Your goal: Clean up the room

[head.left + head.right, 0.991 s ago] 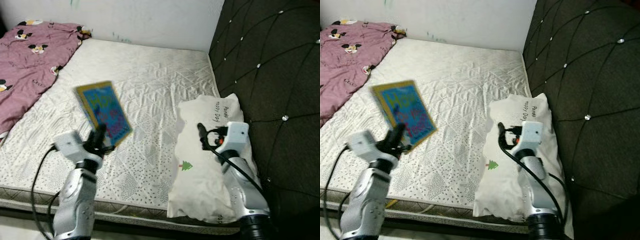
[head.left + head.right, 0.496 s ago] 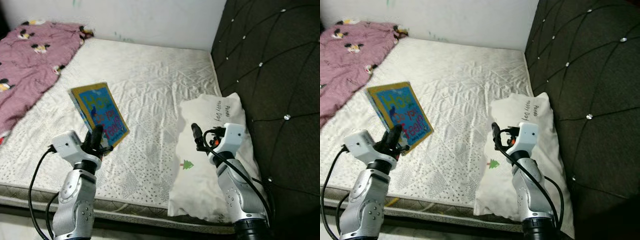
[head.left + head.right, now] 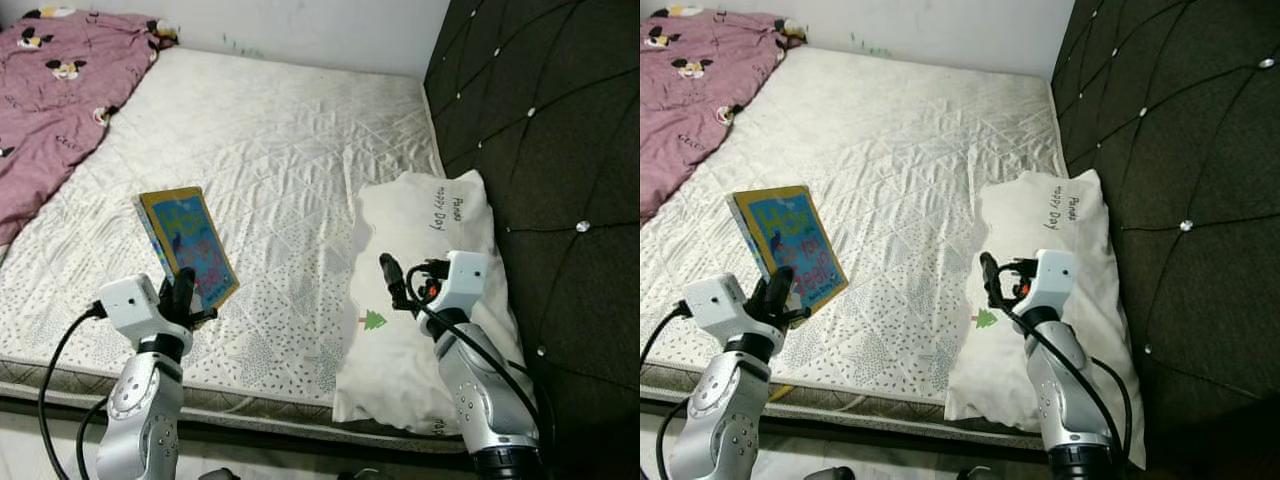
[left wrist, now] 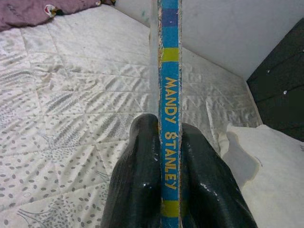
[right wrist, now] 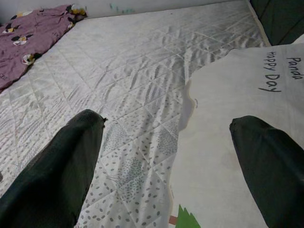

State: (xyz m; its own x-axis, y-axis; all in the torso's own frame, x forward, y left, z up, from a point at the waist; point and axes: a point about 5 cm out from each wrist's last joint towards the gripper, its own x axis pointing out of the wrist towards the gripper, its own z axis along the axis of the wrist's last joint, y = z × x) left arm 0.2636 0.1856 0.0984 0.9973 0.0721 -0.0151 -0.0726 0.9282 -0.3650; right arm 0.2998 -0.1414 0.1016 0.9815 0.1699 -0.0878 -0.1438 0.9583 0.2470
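Book (image 3: 186, 247), blue cover with yellow border, held tilted above the near edge of the mattress (image 3: 290, 140), its spine clamped between the closed fingers of the left gripper (image 3: 184, 298). Right gripper (image 5: 166, 156) hovers over the white pillow (image 3: 420, 290) with fingers spread wide, holding nothing. Pink blanket (image 3: 50, 90) lies at the mattress's far left; dark tufted headboard (image 3: 540, 130) to the right, white wall (image 3: 330, 30) behind

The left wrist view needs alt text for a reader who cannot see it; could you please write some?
Two black fingers pinch a children's book seen edge-on, its blue spine reading "MANDY STANLEY". Behind lie a white quilted mattress and a white pillow.
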